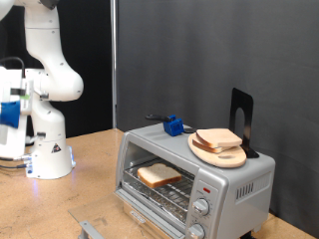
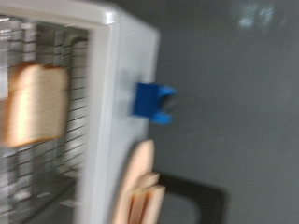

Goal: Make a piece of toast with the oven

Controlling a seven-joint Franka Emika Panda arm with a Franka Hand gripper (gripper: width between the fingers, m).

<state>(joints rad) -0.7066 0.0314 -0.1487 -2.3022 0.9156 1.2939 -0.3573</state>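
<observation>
Dark grey backdrop panels (image 1: 199,60) behind; light wooden tabletop (image 1: 90,164) below.

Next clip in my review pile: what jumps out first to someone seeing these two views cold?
The silver oven sits at the exterior view's bottom right, its door down, with the piece of toast lying on the wire rack inside. On the oven's top rest a round wooden plate with more bread and a small blue object. The white robot arm stands at the exterior view's left; its gripper shows partly at the edge.
</observation>
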